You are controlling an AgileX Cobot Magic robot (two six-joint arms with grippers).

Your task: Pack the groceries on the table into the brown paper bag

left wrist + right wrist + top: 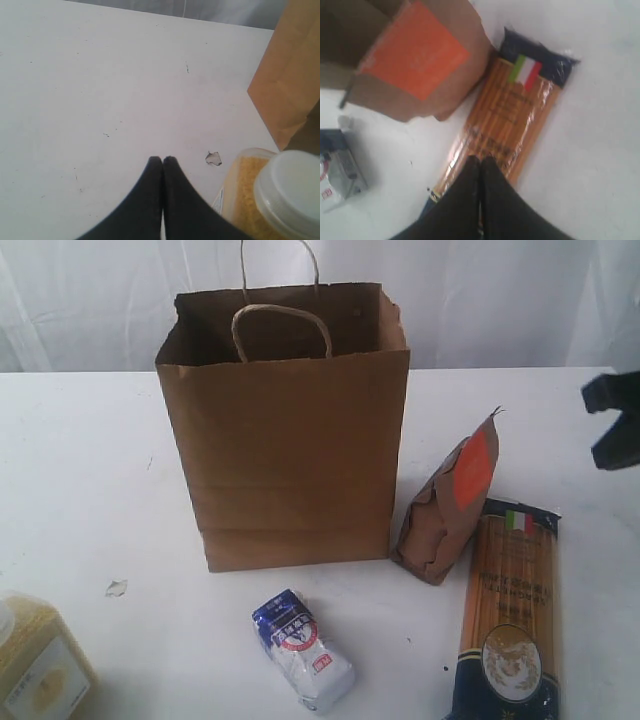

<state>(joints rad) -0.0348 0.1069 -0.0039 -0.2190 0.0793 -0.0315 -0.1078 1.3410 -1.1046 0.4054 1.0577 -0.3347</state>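
Observation:
The brown paper bag [290,440] stands upright and open at the middle of the table [80,470]. To its right leans the brown pouch with an orange label [450,505], with the long spaghetti pack [510,610] lying flat beside it. The blue-white pouch [303,650] lies in front of the bag. The yellow-grain container [35,665] sits at the front left corner. My right gripper [481,159] is shut and empty above the spaghetti pack [510,115], showing black at the far right [610,420]. My left gripper [162,159] is shut and empty over bare table beside the container [250,195]. The jar and the can are out of view.
A small white crumb [116,587] lies on the table left of the bag, just past my left fingertips [213,158]. A white curtain [500,300] hangs behind the table. The bag's side [290,75] rises beyond the container's white lid [292,192].

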